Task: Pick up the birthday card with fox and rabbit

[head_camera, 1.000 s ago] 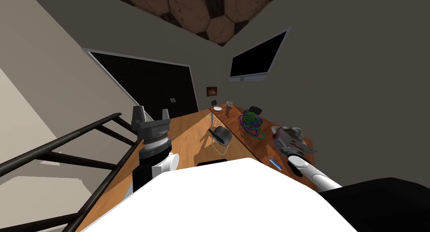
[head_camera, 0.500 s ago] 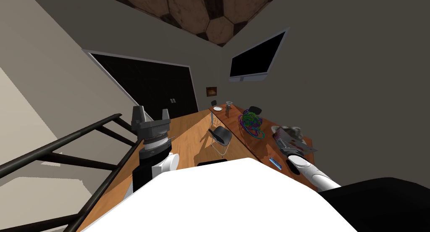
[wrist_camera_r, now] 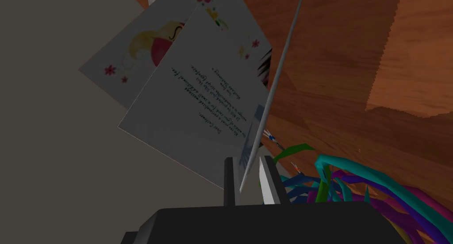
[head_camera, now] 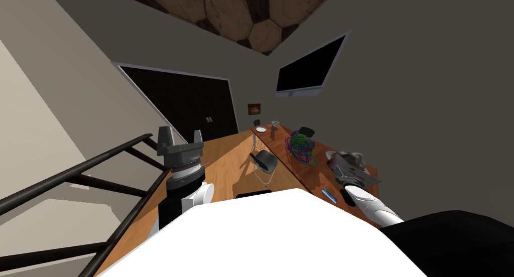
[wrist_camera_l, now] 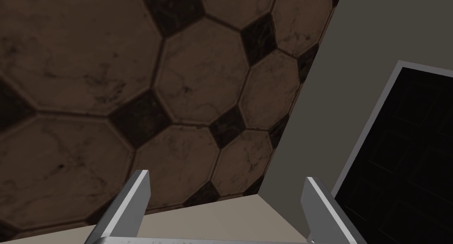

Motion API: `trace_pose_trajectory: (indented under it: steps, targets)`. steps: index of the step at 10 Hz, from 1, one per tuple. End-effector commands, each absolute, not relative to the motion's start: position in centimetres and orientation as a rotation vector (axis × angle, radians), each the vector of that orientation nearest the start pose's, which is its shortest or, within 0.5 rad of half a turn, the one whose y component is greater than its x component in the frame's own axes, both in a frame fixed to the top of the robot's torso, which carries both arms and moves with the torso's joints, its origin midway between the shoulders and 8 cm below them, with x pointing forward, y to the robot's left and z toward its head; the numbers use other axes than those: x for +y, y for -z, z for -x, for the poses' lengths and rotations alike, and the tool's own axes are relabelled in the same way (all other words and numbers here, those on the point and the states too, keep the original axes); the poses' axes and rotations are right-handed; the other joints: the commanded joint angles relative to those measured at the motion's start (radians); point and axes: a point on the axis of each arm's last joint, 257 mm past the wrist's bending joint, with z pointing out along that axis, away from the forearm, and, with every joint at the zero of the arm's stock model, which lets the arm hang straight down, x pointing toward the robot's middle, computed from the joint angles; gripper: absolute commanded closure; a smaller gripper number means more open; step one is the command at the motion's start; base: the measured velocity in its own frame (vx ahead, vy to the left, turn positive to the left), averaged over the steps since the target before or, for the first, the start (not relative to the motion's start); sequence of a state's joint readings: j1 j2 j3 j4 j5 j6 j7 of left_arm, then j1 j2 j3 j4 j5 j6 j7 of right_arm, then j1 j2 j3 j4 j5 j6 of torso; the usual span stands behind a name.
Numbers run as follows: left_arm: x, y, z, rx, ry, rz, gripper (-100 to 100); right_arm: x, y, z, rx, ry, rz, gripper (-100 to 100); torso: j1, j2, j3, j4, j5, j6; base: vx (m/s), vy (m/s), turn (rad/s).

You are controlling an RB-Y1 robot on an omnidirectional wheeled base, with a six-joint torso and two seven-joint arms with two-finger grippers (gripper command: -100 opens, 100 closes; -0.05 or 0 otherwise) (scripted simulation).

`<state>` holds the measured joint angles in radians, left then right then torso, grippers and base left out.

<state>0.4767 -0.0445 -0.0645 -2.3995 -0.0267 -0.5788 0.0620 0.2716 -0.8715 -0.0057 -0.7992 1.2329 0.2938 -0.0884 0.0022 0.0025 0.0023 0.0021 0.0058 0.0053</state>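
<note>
The left pincer (head_camera: 180, 131) stands raised beside my chest, pointing upward with its 2 fingers spread wide and nothing between them. The right pincer (wrist_camera_r: 247, 161) reaches out over the wooden counter (head_camera: 321, 174) and is clenched on the birthday card (wrist_camera_r: 199, 100). Its 2 fingers pinch one thin leaf edge-on, while the other leaves splay open, showing printed lines and small flowers. The card hangs in that grip over the counter's wall-side edge, close to the grey wall. A small blue item (head_camera: 329, 194) lies on the counter near the forearm. Just beyond the pincer sits a tangle of coloured cords (head_camera: 300, 147). A dark chair (head_camera: 264, 162) stands beside the counter, a white plate (head_camera: 260, 129) rests at its far end, and a black screen (head_camera: 306, 67) hangs on the wall.
</note>
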Motion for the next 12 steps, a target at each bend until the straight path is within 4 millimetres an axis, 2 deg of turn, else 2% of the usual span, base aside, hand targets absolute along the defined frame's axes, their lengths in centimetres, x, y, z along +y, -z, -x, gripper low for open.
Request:
trace_pose_trajectory:
  steps: [1, 2, 5, 6, 7, 10, 11, 12]
  targets:
    - [25.3, -9.6, -30.3, 0.419, 1.456, 0.52, 0, -80.2, 35.8, -18.4, 2.187, 1.236, -0.176, 100, 0.0, 0.0, 0.0, 0.0, 0.0, 0.0, -0.06, -0.018, 0.145]
    - [25.3, -9.6, -30.3, 0.419, 1.456, 0.52, 0, -79.9, 35.6, -19.2, 2.178, 1.225, -0.173, 100, 0.0, 0.002, 0.001, 0.0, 0.001, -0.001, -0.066, -0.035, 0.12]
    - [25.3, -9.6, -30.3, 0.419, 1.456, 0.52, 0, -80.0, 36.1, -18.5, 2.207, 1.231, -0.188, 100, 0.001, -0.001, -0.001, 0.0, 0.001, 0.0, -0.007, -0.007, -0.009]
    - [25.3, -9.6, -30.3, 0.419, 1.456, 0.52, 0, -80.0, 35.5, -17.4, 2.188, 1.266, -0.22, 100, 0.002, -0.002, -0.001, -0.001, 0.001, 0.0, -0.05, -0.022, 0.157]
    - [25.3, -9.6, -30.3, 0.419, 1.456, 0.52, 0, -79.6, 35.4, -18.2, 2.184, 1.252, -0.22, 100, 0.001, 0.0, 0.0, 0.0, 0.002, -0.002, -0.068, -0.033, 0.116]
    - [25.3, -9.6, -30.3, 0.419, 1.456, 0.52, 0, -79.6, 36.0, -17.6, 2.217, 1.253, -0.233, 100, 0.002, -0.001, -0.001, -0.001, 0.002, 0.0, -0.011, -0.003, -0.007]
    - [25.3, -9.6, -30.3, 0.419, 1.456, 0.52, 0, -79.7, 35.5, -16.2, 2.206, 1.29, -0.264, 100, 0.003, -0.002, -0.002, -0.001, 0.002, 0.0, -0.052, -0.012, 0.187]
    - [25.3, -9.6, -30.3, 0.419, 1.456, 0.52, 0, -79.2, 35.4, -17.1, 2.203, 1.271, -0.266, 100, 0.002, 0.0, -0.001, -0.001, 0.003, -0.002, -0.072, -0.031, 0.107]
